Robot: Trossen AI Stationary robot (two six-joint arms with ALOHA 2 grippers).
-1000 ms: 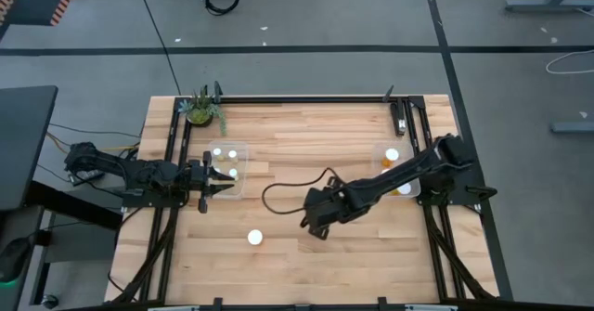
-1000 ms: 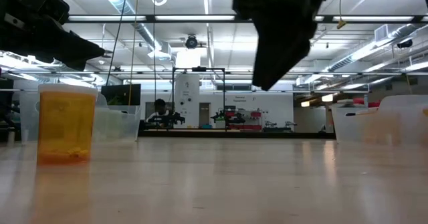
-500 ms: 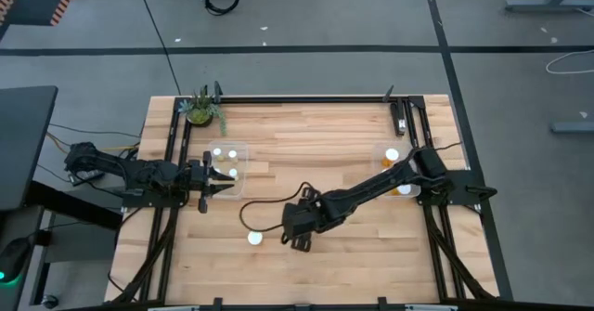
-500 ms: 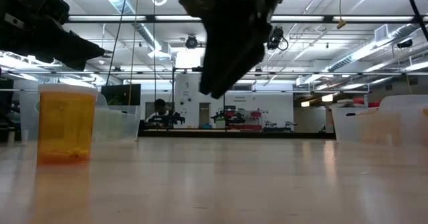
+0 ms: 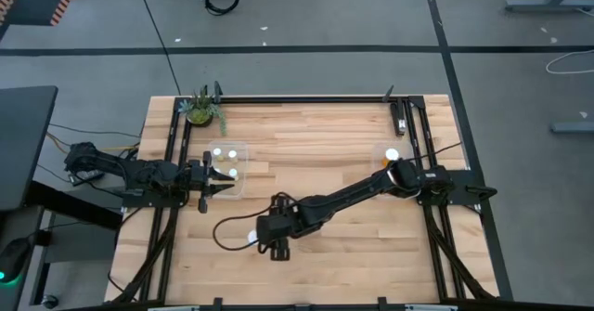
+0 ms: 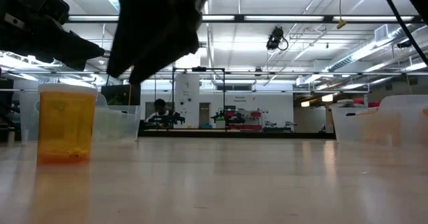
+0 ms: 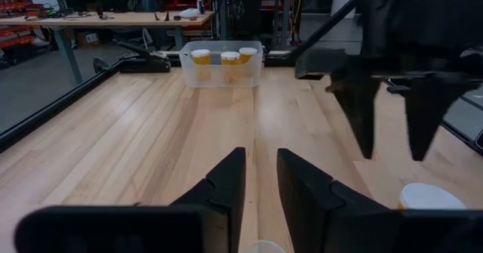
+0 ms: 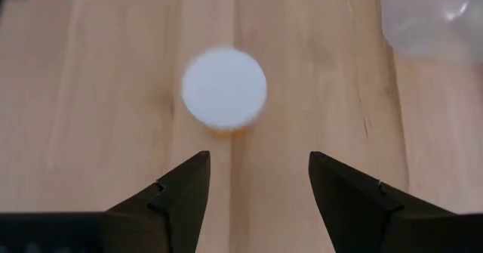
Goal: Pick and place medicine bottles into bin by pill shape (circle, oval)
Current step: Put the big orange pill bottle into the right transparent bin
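Observation:
One medicine bottle (image 8: 224, 87) with a round white cap and an orange body (image 6: 65, 122) stands upright on the wood table, left of centre near the front (image 5: 251, 239). My right gripper (image 8: 256, 185) hovers over it, open and pointing steeply down, its fingers just short of the cap; it also shows in the high view (image 5: 272, 234) and the left wrist view (image 7: 389, 109). My left gripper (image 7: 260, 185) waits, slightly open and holding nothing, at the near edge of the left clear bin (image 5: 228, 165), which holds bottles (image 5: 219, 152).
A second clear bin (image 5: 391, 165) with white-capped bottles (image 7: 223, 57) sits at the table's right. A potted plant (image 5: 201, 110) stands at the far left corner. A dark cable (image 5: 227, 232) loops in the air beside my right gripper. Black frame rails (image 5: 297, 98) border the table.
My right gripper has swept toward the table's left and near edges, reaching out over the lone bottle, and has rolled about its own axis on the way. Its fingers have kept the same gap. The cable loop has trailed along with it.

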